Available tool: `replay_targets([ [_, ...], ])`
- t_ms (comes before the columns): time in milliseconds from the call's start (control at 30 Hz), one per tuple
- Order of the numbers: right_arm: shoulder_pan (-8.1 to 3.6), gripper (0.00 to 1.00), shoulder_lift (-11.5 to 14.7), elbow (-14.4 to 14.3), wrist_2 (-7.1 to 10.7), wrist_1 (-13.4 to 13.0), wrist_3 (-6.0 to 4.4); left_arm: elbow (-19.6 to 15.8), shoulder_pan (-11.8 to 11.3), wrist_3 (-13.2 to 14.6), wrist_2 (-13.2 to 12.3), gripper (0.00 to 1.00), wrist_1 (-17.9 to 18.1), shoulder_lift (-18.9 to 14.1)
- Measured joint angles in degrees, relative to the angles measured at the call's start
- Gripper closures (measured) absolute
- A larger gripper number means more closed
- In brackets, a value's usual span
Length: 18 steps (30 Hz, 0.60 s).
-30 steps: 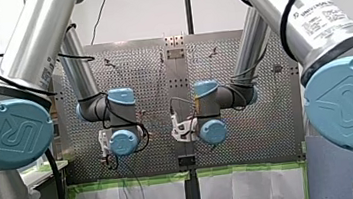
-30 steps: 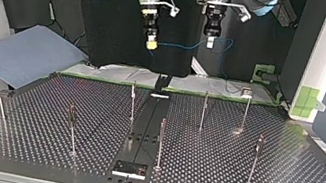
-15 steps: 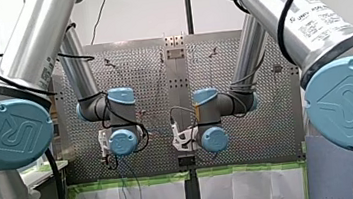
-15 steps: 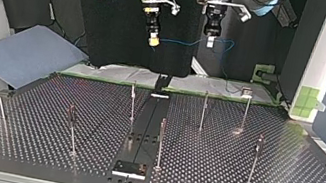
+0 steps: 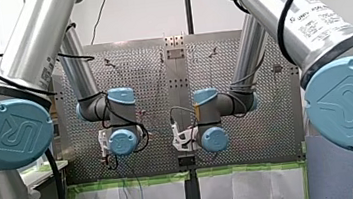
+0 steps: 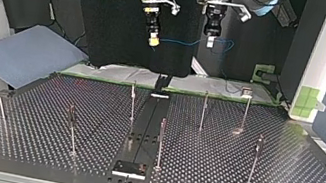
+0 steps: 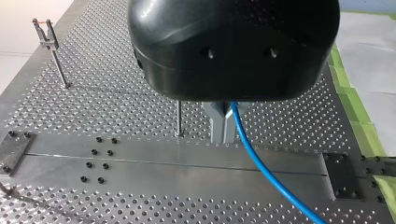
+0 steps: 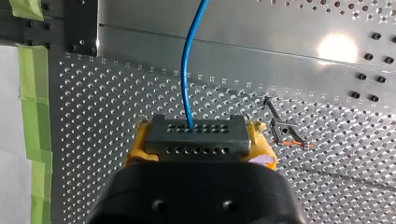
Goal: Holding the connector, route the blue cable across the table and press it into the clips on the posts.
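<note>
In the right wrist view my right gripper (image 8: 201, 148) has its yellow pads (image 8: 136, 150) shut on a dark grey connector (image 8: 173, 132). The blue cable (image 8: 187, 70) leaves the connector's face and runs ahead over the table. My left gripper (image 7: 223, 135) has its metal fingers shut on the blue cable (image 7: 261, 165), which trails off beside them. In the top view both grippers hang high behind the table's far edge, my right gripper (image 6: 153, 42) at left and my left gripper (image 6: 210, 42) at right. The blue cable (image 6: 185, 42) spans the gap between them.
Several thin posts with clips stand on the perforated table (image 6: 237, 176), among them a post (image 6: 133, 101), a post (image 6: 204, 110) and a post (image 6: 160, 142). A clip post (image 7: 46, 39) and a clip (image 8: 282, 133) show under the wrists. A blue-grey mat (image 6: 25, 54) lies at the top view's left.
A second ago my right gripper shifted slightly toward my left gripper and a little higher in the top view. Over the last half second nothing has moved.
</note>
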<state>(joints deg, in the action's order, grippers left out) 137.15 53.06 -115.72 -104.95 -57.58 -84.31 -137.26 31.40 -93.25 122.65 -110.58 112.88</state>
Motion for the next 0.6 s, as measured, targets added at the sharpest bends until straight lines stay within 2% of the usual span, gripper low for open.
replay_targets([
  [467, -0.01, 1.00, -0.01, 0.01, -0.01, 0.01, 0.01, -0.07, -0.05, 0.06, 0.06, 1.00, -0.06, -0.07],
  [600, -0.70, 1.00, -0.16, 0.88, -0.88, 0.88, 0.14, -0.59, -1.08, 1.28, 0.53, 1.00, -1.31, -1.30],
])
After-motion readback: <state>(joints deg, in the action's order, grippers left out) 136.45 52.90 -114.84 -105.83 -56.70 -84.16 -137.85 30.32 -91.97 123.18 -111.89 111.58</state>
